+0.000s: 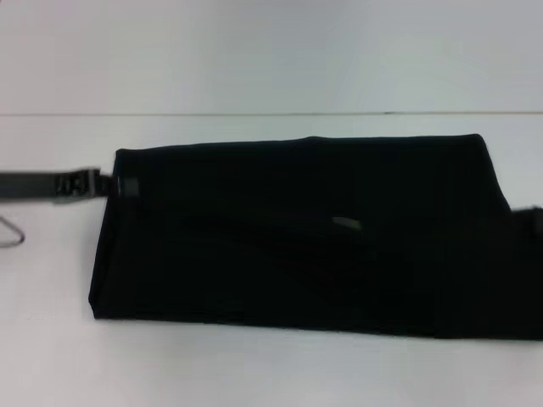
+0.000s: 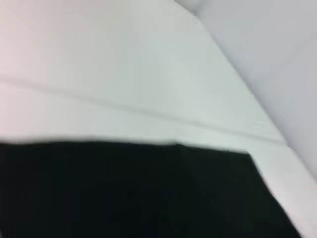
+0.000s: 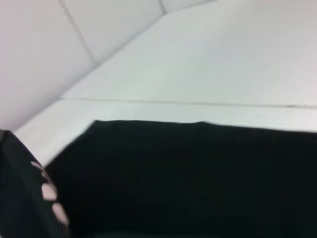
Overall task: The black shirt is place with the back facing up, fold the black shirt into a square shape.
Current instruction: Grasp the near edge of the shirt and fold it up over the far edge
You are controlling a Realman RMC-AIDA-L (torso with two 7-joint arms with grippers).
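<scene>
Head view shows the black shirt (image 1: 305, 237) held up over the white table (image 1: 254, 365), folded into a wide band that runs from left of centre to the right edge of the picture. Its far edge is nearly straight, its near edge runs roughly parallel to the table's near side, and a small pale mark sits on the cloth near the middle. The left gripper (image 1: 119, 185) reaches in low from the left and meets the far left corner of the shirt; whether its fingers are apart or closed on the cloth cannot be told. A thin bent wire (image 1: 12, 231) shows near the left edge, on the near side of that arm. At the far right edge a dark shape touches the shirt's right end, but it is too unclear to name, so the right gripper's state cannot be told either. Left wrist view looks over the shirt's (image 2: 124, 193) edge and the table (image 2: 124, 74) beyond it. Right wrist view shows the shirt (image 3: 188, 178) spread below, with a turned-up piece bearing white marks at one side.
</scene>
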